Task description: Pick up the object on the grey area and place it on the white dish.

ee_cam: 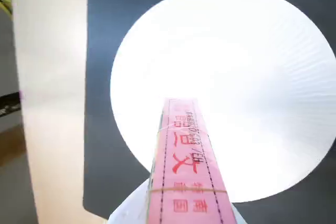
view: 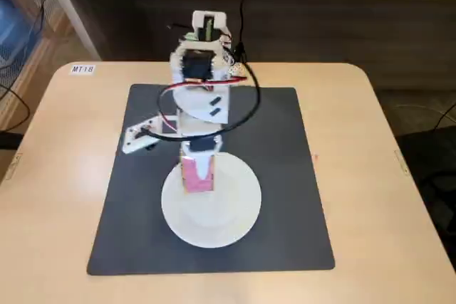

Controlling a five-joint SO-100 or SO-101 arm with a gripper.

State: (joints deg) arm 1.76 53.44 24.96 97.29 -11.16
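The pink box [view: 198, 174] is held in my gripper [view: 198, 180], which is shut on it. In the fixed view it hangs over the far left part of the white dish [view: 221, 215]. I cannot tell whether it touches the dish. The dish lies on the near half of the dark grey mat [view: 285, 176]. In the wrist view the box [ee_cam: 184, 156] with red print juts out from my gripper [ee_cam: 184, 205] over the bright dish [ee_cam: 236, 77], with the mat [ee_cam: 102, 103] around it.
The mat lies on a light wooden table [view: 385, 176] with a small label [view: 82, 69] at the far left. The arm's base [view: 206, 33] stands at the mat's far edge, with black cables [view: 242, 105] looping off it. A white arm part [view: 142, 137] sticks out left.
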